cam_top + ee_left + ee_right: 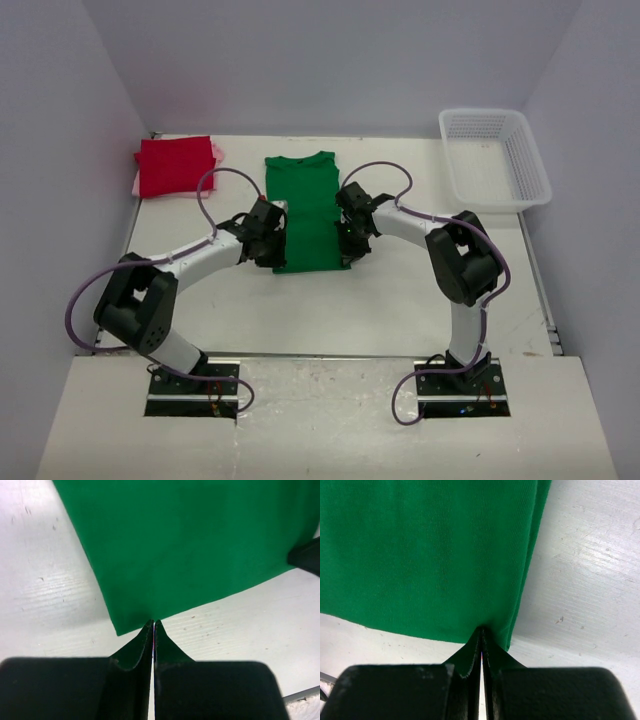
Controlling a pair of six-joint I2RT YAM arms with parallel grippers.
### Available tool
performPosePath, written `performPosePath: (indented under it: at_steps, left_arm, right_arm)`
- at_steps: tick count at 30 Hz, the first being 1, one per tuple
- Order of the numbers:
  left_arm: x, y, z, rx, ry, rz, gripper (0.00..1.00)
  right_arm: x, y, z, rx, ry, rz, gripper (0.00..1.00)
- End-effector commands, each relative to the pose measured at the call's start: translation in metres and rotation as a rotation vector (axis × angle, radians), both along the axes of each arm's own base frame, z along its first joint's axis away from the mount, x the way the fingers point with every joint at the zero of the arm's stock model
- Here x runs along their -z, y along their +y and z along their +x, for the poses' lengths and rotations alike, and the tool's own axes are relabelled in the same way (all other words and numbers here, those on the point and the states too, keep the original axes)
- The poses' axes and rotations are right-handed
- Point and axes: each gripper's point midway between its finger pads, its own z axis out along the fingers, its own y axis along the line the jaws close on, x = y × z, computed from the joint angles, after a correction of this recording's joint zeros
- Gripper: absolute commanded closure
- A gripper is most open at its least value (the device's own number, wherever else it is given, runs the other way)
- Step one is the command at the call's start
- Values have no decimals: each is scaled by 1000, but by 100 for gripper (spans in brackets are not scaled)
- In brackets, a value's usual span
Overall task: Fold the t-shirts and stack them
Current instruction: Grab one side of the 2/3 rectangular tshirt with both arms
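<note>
A bright green t-shirt [305, 215], folded into a long strip, lies flat mid-table with its collar at the far end. Both grippers are at its near hem. My left gripper [279, 263] is shut, its tips nipping the very edge of the hem [153, 622] just right of the strip's near-left corner on the green t-shirt [190, 545]. My right gripper [346, 262] is shut on the hem [481, 629] close to the strip's right edge, and the green cloth [420, 555] puckers slightly at the tips. A folded red t-shirt [175, 165] lies far left, on top of a pale pink t-shirt [137, 186].
A white mesh basket [497, 203] stands at the far right corner. Grey walls close in the table on the left, back and right. Purple cables loop over both arms. Bare white table [590, 570] lies beside the shirt.
</note>
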Motion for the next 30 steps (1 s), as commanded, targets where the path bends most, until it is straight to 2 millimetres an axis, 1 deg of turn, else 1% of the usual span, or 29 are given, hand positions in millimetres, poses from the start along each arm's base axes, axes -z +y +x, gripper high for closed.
performPosePath:
  at_steps: [1,7,9,12,13,15,16,18,19,21,22,23,24,25,26,27,29,30]
  left_arm:
    - [-3,-8,16,-25,-71,-40,100]
    - [20,-5,9,-17,-32,-12,100]
    - [25,-4,8,-14,-25,-6,100]
    - [38,1,5,-26,7,26,100]
    - [46,5,2,-37,25,46,100]
    - [55,10,-3,-53,51,66,100]
    - [61,13,-9,-60,71,76,100]
    - [66,15,-17,-69,99,72,100]
    - [70,17,-25,-69,117,72,100]
    - [72,20,-35,-79,137,67,100]
    - [72,24,-43,-80,139,66,100]
    - [71,25,-47,-86,142,62,100]
    - [74,28,-57,-82,153,69,100]
    - [67,24,-63,-74,155,35,100]
    - [66,24,-68,-73,155,30,100]
    - [61,22,-76,-55,147,17,100]
    - [59,23,-88,-55,159,18,100]
    - [56,21,-96,-40,147,15,100]
  right_arm:
    - [15,-3,-9,-3,24,-19,100]
    - [15,-3,-9,-6,18,-25,100]
    - [15,-4,-8,-4,21,-29,100]
    - [17,-4,-9,-4,22,-30,100]
    - [18,-4,-10,-4,29,-33,100]
    - [21,-6,-10,1,35,-39,100]
    - [23,-7,-12,2,40,-48,100]
    - [28,-11,-17,10,54,-53,100]
    - [27,-10,-17,14,47,-48,100]
    - [29,-12,-23,21,53,-49,100]
    - [33,-16,-28,26,61,-55,100]
    - [31,-17,-30,34,55,-53,100]
    - [35,-21,-40,34,69,-63,100]
    - [34,-20,-42,38,65,-56,100]
    - [30,-19,-45,45,58,-45,100]
    - [33,-20,-55,37,68,-51,100]
    - [27,-20,-61,39,46,-48,100]
    - [30,-20,-71,39,56,-56,100]
